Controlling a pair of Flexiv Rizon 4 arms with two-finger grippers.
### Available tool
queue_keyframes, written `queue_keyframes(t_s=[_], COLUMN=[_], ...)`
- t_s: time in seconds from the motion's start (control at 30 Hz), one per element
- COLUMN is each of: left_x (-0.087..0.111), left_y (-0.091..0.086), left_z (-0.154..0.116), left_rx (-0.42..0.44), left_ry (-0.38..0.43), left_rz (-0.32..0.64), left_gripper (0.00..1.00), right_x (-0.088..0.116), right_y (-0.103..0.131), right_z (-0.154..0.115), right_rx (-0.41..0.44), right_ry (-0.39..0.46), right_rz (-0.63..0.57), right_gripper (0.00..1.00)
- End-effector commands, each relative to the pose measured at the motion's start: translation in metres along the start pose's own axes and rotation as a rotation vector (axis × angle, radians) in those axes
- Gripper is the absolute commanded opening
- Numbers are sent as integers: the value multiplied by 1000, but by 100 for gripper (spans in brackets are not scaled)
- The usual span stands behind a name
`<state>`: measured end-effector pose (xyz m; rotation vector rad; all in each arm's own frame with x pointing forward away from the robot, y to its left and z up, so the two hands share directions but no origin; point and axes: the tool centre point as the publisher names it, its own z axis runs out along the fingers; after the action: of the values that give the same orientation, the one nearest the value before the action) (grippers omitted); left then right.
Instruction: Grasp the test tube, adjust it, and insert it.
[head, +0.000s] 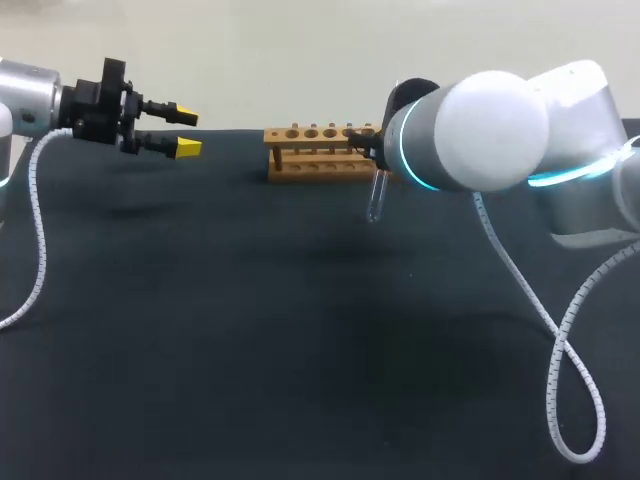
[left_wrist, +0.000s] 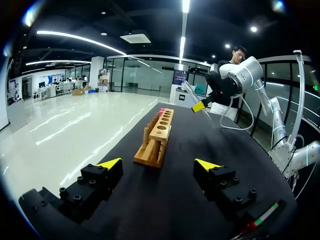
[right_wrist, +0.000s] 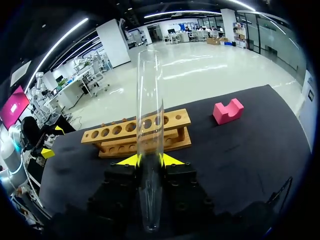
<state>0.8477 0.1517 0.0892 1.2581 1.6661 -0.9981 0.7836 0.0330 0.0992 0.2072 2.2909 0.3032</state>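
On the left, our left end effector (head: 186, 133) hung above the worktop (head: 250, 330) with its yellow-tipped fingers apart and nothing between them, well apart from the wooden rack (head: 318, 152). The rack stood near the worktop's far edge, its row of holes facing up and, as far as we could see, all empty. Just off the rack's right end the test tube (head: 377, 195) hung clearly tilted, rounded end down. It was held off the worktop and was not yet in any hole. Our right end effector (right_wrist: 150, 160) was clamped on the tube from both sides, and from the right wrist the rack lay just ahead of the fingers. We judged the right arm far nearer. The insertion turned on bringing the tube's long axis plumb over a hole.
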Motion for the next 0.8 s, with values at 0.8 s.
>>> queue_keyframes(t_s=[0.8], left_x=[1], left_y=[0], left_z=[0], left_rx=[0], left_ry=[-2], left_rz=[3], left_gripper=[100], right_x=[0], right_y=[-4], right_z=[-1], right_rx=[-3], right_ry=[-381], right_rz=[2], right_gripper=[0])
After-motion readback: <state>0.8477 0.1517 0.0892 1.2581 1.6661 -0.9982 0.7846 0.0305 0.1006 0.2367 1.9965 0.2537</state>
